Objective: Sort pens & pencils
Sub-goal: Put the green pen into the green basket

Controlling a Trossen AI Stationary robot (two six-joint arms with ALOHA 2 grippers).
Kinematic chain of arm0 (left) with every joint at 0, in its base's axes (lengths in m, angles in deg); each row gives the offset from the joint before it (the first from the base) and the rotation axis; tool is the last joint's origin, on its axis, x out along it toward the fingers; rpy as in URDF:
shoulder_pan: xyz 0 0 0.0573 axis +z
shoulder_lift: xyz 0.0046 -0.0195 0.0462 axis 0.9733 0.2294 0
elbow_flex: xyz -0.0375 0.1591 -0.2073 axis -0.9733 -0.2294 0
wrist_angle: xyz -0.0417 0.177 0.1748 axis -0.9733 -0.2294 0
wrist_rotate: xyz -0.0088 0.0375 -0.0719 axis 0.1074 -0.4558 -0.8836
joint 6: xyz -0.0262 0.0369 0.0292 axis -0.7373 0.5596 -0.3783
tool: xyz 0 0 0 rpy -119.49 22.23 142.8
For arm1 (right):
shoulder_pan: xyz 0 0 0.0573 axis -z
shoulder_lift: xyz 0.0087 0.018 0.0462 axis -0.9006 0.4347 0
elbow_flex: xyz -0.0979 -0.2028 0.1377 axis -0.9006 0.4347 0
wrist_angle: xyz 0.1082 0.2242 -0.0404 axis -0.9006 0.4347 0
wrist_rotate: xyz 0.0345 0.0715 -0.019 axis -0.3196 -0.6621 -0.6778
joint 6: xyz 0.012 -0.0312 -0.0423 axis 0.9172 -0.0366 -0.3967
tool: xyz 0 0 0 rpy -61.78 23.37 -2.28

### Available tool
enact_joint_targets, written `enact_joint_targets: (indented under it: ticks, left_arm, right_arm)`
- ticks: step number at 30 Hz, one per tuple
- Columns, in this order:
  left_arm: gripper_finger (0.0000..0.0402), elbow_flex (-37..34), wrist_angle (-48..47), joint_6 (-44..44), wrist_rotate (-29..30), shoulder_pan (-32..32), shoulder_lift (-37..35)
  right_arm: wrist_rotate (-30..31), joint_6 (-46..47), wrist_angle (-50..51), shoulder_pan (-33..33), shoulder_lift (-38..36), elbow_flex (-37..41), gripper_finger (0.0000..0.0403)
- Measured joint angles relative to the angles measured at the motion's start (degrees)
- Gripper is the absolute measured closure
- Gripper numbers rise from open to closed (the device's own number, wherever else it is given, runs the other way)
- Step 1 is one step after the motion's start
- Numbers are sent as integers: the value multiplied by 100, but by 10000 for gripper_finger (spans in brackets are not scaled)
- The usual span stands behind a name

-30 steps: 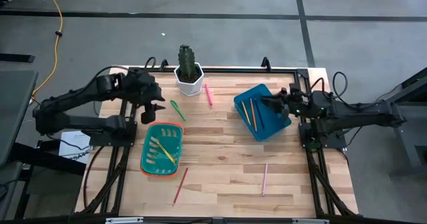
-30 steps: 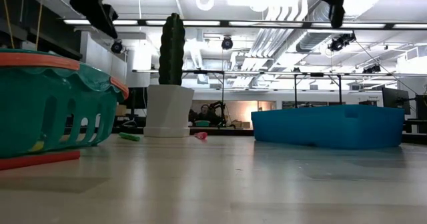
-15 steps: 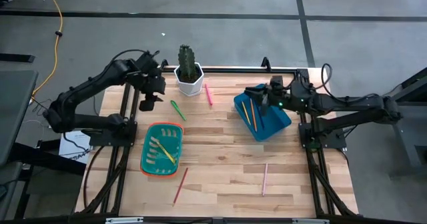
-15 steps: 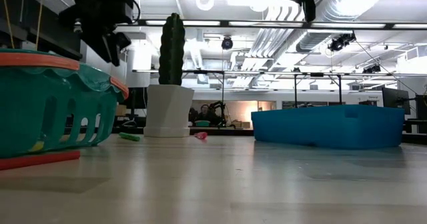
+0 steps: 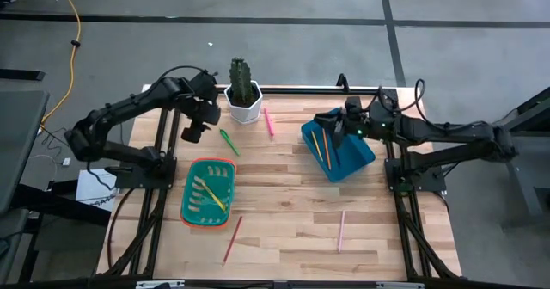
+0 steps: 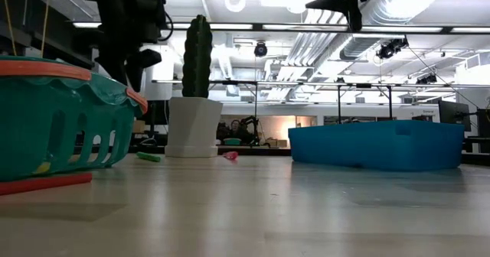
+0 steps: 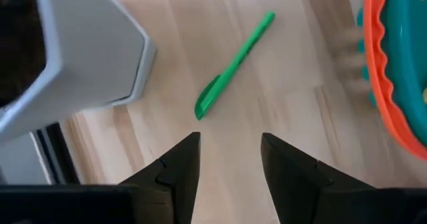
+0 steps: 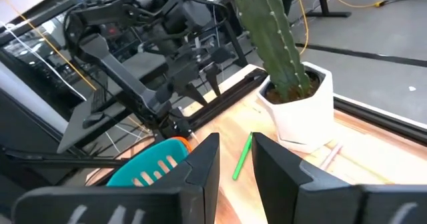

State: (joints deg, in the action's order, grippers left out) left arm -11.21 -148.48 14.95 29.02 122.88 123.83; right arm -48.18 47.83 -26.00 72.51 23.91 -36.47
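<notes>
A green pen (image 5: 229, 141) lies flat on the table beside the white cactus pot (image 5: 244, 107); it also shows in the left wrist view (image 7: 233, 64). A hot-pink pen (image 5: 268, 121) lies to the right of the pot. My left gripper (image 5: 192, 136) is open and empty, above the table just left of the green pen. My right gripper (image 5: 332, 122) is open and empty above the far left corner of the blue tray (image 5: 352, 156), which holds orange and yellow-orange pencils (image 5: 320, 144). The teal basket (image 5: 193, 213) holds a yellow pen (image 5: 215, 201). Two pencils (image 5: 232, 239) (image 5: 341, 230) lie near the front edge.
The cactus (image 5: 241, 76) stands tall at the far middle between the two arms. The orange-rimmed basket sits at the left front, and its rim shows in the left wrist view (image 7: 380, 84). Bare wood lies between the basket and the tray.
My left gripper has come down and moved toward the cactus pot and the green pen, staying open. My right gripper has moved toward the table's left, from the blue tray's right side to above its far left corner. No pen or pencil has moved.
</notes>
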Motion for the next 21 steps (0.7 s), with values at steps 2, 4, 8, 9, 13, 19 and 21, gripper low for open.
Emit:
enact_joint_targets:
  ticks: [2, 4, 8, 9, 13, 19, 21]
  left_arm:
    - [257, 0, 18, 192, 142, -168, 20]
    - [257, 0, 51, 360, 307, -342, 29]
    - [257, 0, 198, 492, 610, -632, 24]
    - [257, 0, 237, 499, 614, -666, 24]
    - [257, 0, 332, 509, 628, -805, 24]
    - [257, -2, 334, 719, 630, -1026, 57]
    - [257, -2, 301, 772, 650, -1157, 151]
  right_arm:
    - [-102, 2, 16, 120, 0, 0, 322]
    - [-205, 3, 15, 227, 0, 0, 322]
    - [-355, 2, 15, 357, 0, 0, 322]
    - [-371, 2, 15, 378, 0, 0, 322]
    - [-373, 2, 15, 389, 0, 0, 322]
    - [-375, -4, 15, 389, -2, 0, 322]
    - [-375, 0, 15, 387, -2, 0, 322]
